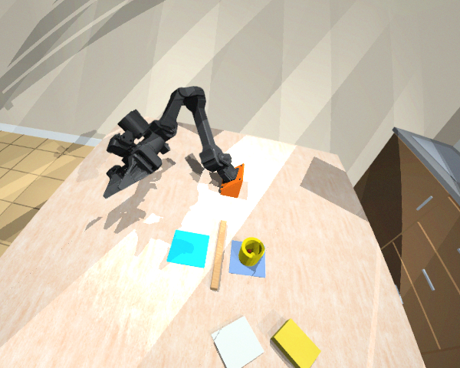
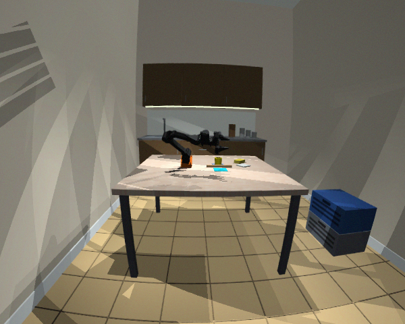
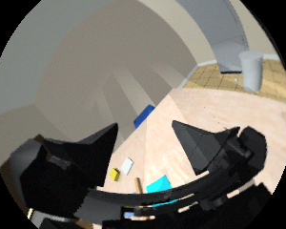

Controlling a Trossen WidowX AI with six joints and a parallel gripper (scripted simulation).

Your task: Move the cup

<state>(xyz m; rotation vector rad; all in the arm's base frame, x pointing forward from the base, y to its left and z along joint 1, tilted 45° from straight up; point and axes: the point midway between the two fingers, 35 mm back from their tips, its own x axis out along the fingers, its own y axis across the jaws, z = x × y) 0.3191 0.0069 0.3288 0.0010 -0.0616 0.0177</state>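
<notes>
A yellow cup (image 1: 251,251) (image 2: 217,160) stands upright on a blue-violet pad (image 1: 238,267), with a red marble (image 1: 248,250) showing inside it. A cyan pad (image 1: 188,248) (image 2: 220,169) (image 3: 158,185) lies to its left, bare. A wooden bar (image 1: 218,254) (image 2: 218,165) lies between the two pads. My gripper (image 1: 114,188) (image 2: 226,143) (image 3: 146,124) is open and empty. It hangs above the table, well away from the cup and behind the cyan pad's side. The cup is hidden in the wrist view.
The arm's orange base (image 1: 232,182) (image 2: 186,161) sits behind the pads. A white sheet (image 1: 237,342) (image 3: 127,166) and a yellow block (image 1: 295,343) (image 2: 239,160) (image 3: 114,175) lie near the table's front edge. A blue crate (image 2: 340,209) stands on a grey crate.
</notes>
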